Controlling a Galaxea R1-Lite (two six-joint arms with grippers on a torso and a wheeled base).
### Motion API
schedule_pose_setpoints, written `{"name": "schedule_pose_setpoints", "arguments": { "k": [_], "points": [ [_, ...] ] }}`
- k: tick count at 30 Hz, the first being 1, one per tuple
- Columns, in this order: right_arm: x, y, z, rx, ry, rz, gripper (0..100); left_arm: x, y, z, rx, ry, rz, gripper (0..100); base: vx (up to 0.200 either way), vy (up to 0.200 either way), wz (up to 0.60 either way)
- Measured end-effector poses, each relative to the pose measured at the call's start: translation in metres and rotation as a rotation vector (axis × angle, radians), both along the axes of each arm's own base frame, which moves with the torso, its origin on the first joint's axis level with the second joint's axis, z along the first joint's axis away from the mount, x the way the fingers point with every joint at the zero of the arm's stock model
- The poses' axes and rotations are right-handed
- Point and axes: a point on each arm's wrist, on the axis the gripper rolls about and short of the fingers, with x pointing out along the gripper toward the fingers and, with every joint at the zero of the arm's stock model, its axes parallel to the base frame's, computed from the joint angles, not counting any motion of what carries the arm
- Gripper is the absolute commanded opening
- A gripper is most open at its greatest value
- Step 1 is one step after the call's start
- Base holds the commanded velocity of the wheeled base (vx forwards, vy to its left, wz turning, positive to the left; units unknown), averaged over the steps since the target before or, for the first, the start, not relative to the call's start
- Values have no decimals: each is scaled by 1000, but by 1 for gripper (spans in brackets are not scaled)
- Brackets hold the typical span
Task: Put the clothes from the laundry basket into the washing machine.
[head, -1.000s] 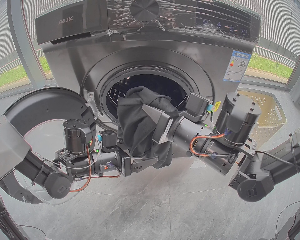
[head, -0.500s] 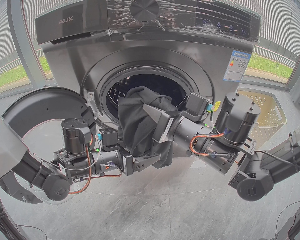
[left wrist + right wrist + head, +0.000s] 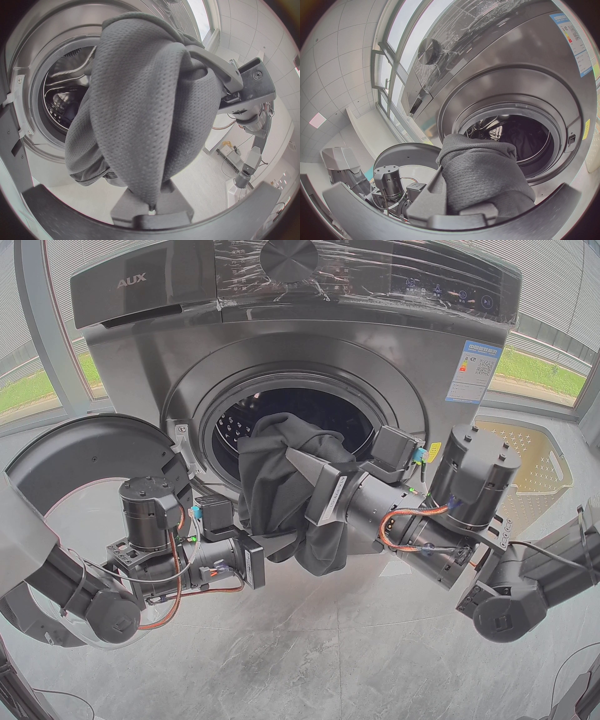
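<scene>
right gripper (image 3: 294, 480) is clamped on a bunched dark grey garment (image 3: 269, 496), holding it up right in front of the open drum mouth (image 3: 337, 412) of the washing machine (image 3: 300, 346). in head view the top of the bundle overlaps the lower left part of the opening; can't tell if any of it is past the rim. rest of the cloth hangs below the gripper, clear of the grey tiled floor (image 3: 337, 646). one right finger (image 3: 215, 67) lies across the outside of the bundle, the other is buried under fabric. left gripper (image 3: 151, 208) sits lower and to the left, pointing in at the garment's lower edge. in left wrist view its fingers are closed together with a tip of the mesh fabric pinched between them, so both grippers have hold of the same garment. in head view a left finger lies over the outside of the cloth. machine door (image 3: 81, 452) is swung wide open to the left, behind the left arm. right wrist view shows more dark cloth (image 3: 526, 137) lying inside the drum, what kind i can't tell. laundry basket (image 3: 537, 459), pale yellow and perforated, sits to the right of the machine, behind the right arm.
</scene>
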Motion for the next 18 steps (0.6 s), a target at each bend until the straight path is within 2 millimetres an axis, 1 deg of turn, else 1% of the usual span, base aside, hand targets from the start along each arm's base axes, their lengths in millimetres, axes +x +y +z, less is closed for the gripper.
{"name": "schedule_pose_setpoints", "arguments": {
  "k": [7,14,15,18],
  "points": [
    [0,1,-3,-5,6,1,0,-3,1,-1,-8,-11,-3,0,0,0,0],
    [5,2,-12,-15,13,-6,0,-25,4,-4,-30,-45,-30,0,0,0,0],
    [5,3,-14,-18,11,-8,100,-30,5,-4,-37,-57,-36,0,0,0,0],
    [7,4,-20,-37,6,-10,100,-40,7,-2,-60,-93,-48,0,0,0,0]
  ]
}}
